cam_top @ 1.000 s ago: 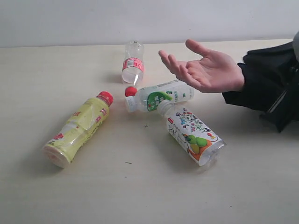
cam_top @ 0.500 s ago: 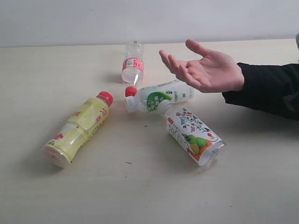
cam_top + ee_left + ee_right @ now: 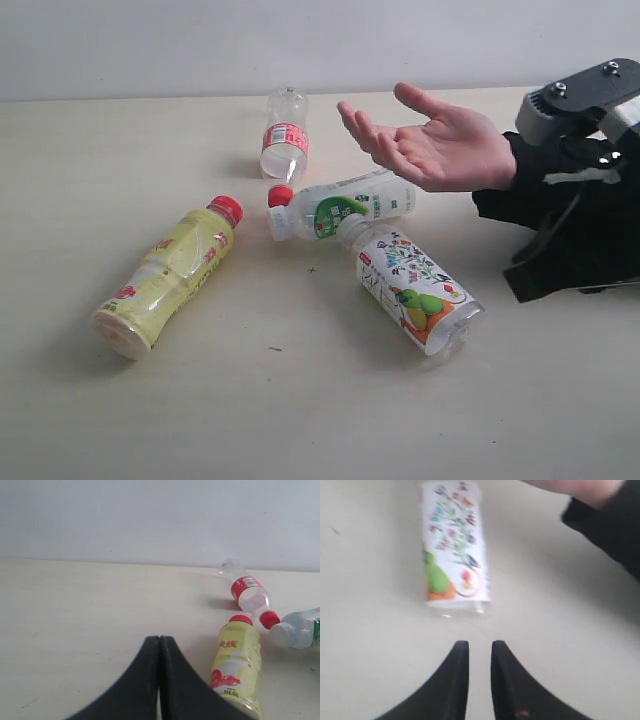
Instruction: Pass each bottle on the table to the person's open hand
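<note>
Your left black gripper (image 3: 159, 642) is pinched fully closed on nothing above the pale beige tabletop (image 3: 90, 150); your right black gripper (image 3: 480, 647) shows a narrow gap between its fingers, empty, near the clear floral-fruit-labelled plastic bottle (image 3: 415, 285), which lies mid-table with its neck against the clear green-white-labelled bottle (image 3: 350, 205); the yellow red-capped bottle (image 3: 170, 275) lies toward the left edge, the small clear red-labelled bottle (image 3: 284, 140) nearest the far edge; the person's bare open hand (image 3: 440, 150) hovers palm up toward the far right corner.
</note>
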